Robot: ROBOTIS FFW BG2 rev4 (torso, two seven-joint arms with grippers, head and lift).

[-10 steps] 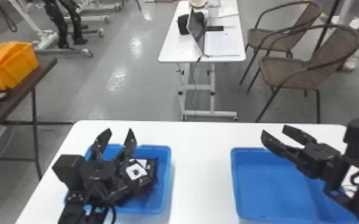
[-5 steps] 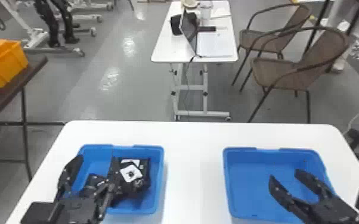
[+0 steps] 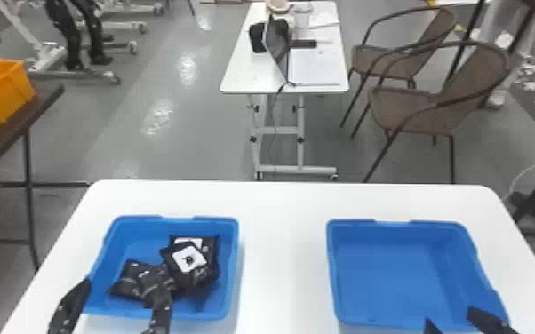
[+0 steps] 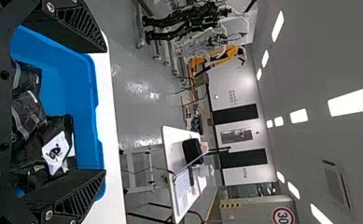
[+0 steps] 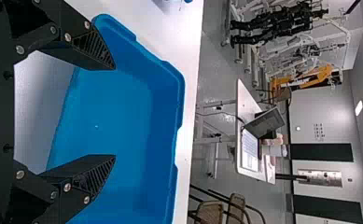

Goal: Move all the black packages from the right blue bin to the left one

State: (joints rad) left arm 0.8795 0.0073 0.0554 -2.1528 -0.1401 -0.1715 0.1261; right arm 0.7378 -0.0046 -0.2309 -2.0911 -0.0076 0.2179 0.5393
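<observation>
a white round-cornered table (image 3: 282,248) is spanning the head view's lower half. a blue rectangular left bin (image 3: 233,271) is sitting lower left, a matching right bin (image 3: 391,271) lower right. near the bottom edge, the black flat-fingered left gripper (image 3: 124,276) and right gripper (image 3: 450,314) are showing spread jaws. soft black packages (image 3: 195,273) are lying heaped in the left bin.
</observation>
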